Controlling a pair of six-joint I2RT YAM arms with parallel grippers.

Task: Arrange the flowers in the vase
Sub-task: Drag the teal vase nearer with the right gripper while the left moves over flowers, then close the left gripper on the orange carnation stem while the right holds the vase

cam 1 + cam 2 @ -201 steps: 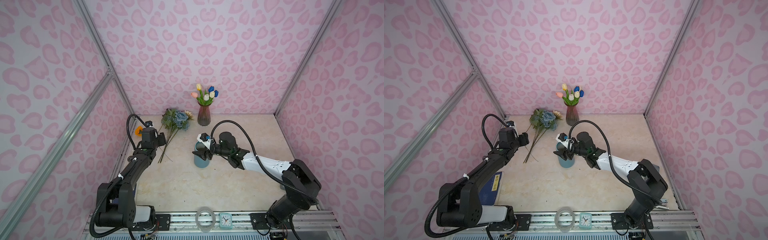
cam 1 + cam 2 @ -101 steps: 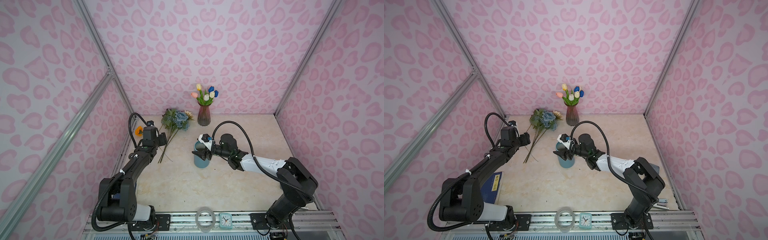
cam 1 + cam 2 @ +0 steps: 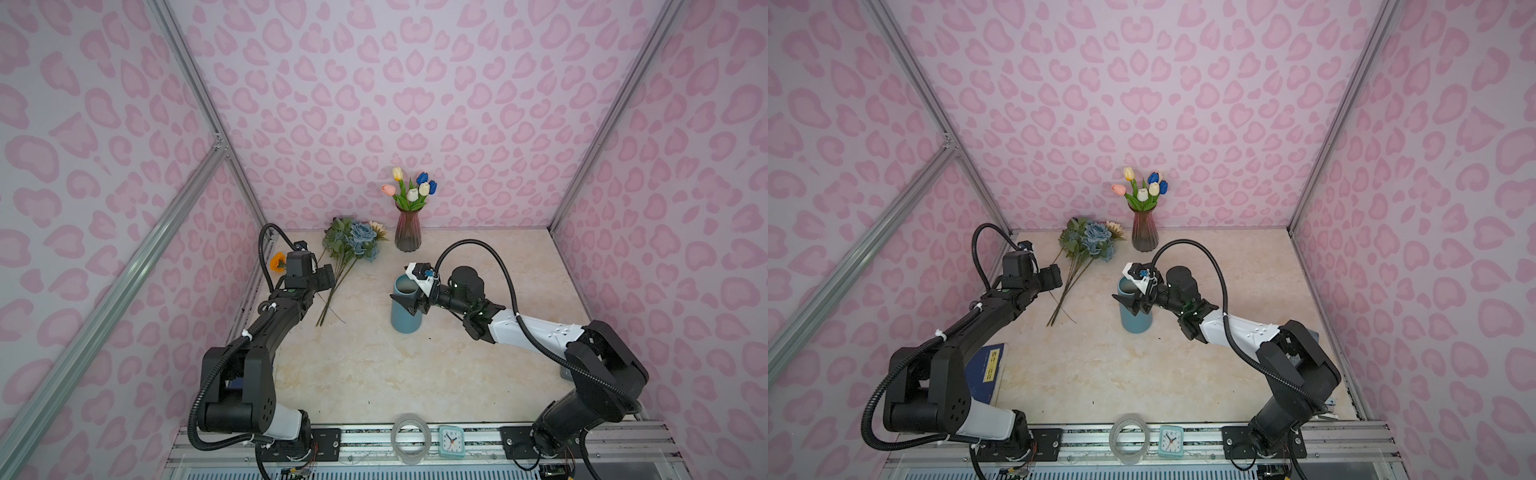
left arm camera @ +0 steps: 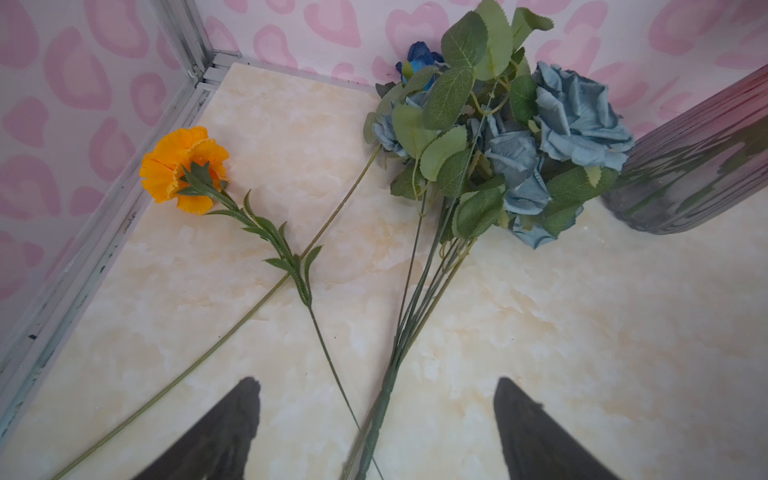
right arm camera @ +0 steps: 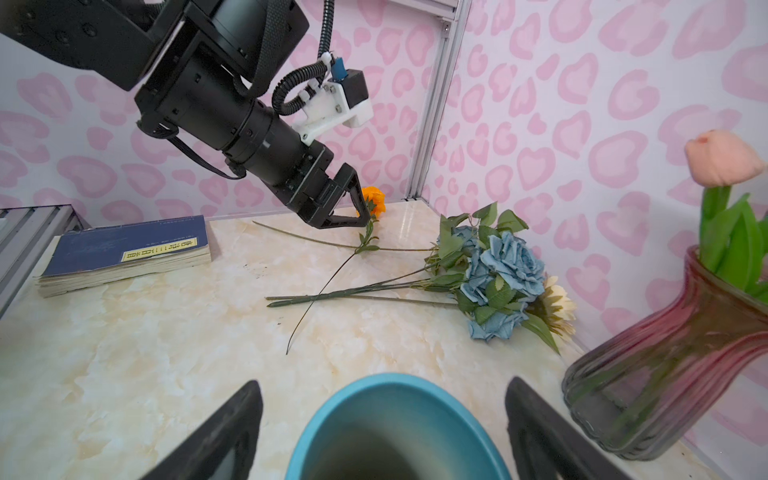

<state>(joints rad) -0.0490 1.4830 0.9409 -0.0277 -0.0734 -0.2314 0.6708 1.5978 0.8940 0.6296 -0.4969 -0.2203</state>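
Fingers (image 4: 224,432) of the left gripper (image 4: 376,380) spread wide, empty, over crossed stems (image 4: 388,390); the right gripper (image 5: 382,381) stands open around the blue vase (image 3: 405,320). Close low on the gathered stems of the dusty-blue bunch (image 4: 577,120) — crossed by the thin stem of the orange bloom (image 4: 183,166) — blooms lying beyond, beside the glass vase (image 4: 698,158)

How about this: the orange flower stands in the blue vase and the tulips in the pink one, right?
No. The orange flower lies on the table, as the left wrist view shows. The tulips are in the pink vase.

Orange bloom (image 4: 183,166), teal vase (image 3: 405,322), pink-patterned walls (image 3: 415,83)
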